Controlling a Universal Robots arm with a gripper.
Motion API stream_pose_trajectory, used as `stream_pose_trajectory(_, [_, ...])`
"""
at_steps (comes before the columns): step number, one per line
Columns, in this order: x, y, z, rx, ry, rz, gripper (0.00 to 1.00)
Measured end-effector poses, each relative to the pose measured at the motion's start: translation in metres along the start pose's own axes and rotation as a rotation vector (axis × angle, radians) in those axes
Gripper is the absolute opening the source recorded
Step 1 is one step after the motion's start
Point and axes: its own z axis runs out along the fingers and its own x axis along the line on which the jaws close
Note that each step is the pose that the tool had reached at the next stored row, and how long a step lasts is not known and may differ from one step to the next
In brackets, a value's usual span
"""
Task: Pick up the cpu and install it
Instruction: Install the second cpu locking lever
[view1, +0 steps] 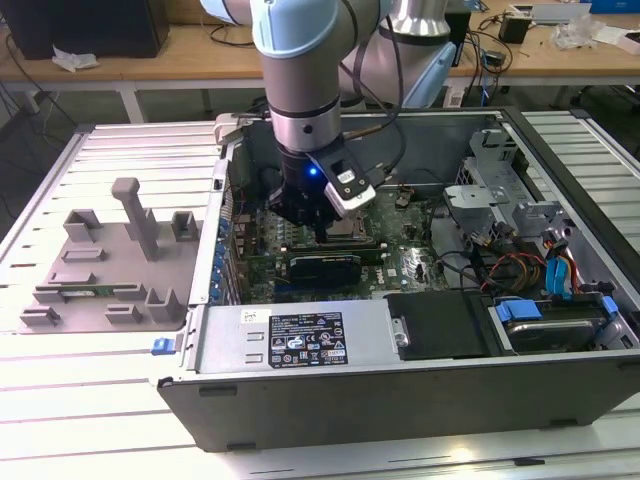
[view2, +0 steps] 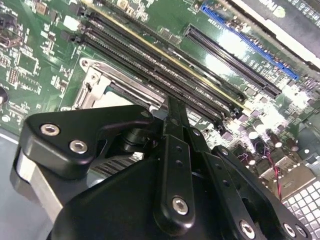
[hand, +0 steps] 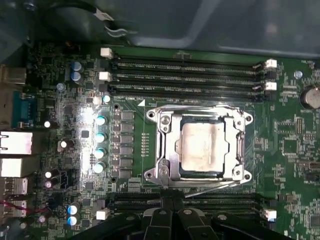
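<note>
The cpu (hand: 202, 146) is a silver square with a pale rim, lying flat in the metal socket frame (hand: 162, 145) on the green motherboard (hand: 295, 150). My gripper (hand: 172, 199) hovers just beside the socket's edge, over the nearby memory slots, its two thin fingers pressed together with nothing between them. In the second wrist view the gripper (view2: 175, 107) points down at the rim of the socket frame (view2: 95, 80) and hides most of the socket. In the exterior view the gripper (view1: 322, 232) is low inside the open computer case (view1: 300, 395), right beside the socket.
Memory slots (hand: 190, 75) run along both sides of the socket. A black card (view1: 322, 266) stands just in front of the gripper. The drive cage and cables (view1: 530, 250) fill the case's right end. A grey fixture (view1: 110, 260) lies at the exterior view's left.
</note>
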Motion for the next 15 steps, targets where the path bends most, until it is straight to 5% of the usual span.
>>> stream_pose_trajectory(10, [0.0008, -0.0076, -0.0001, -0.0087, 0.0007, -0.017, 0.11])
stream_pose_trajectory(12, [0.0008, -0.0103, -0.0001, -0.0282, -0.0004, -0.015, 0.11])
stream_pose_trajectory(13, [0.0009, -0.0132, -0.0002, -0.0481, -0.0012, -0.013, 0.11])
stream_pose_trajectory(15, [0.0011, -0.0163, -0.0003, -0.0705, -0.0023, -0.011, 0.11])
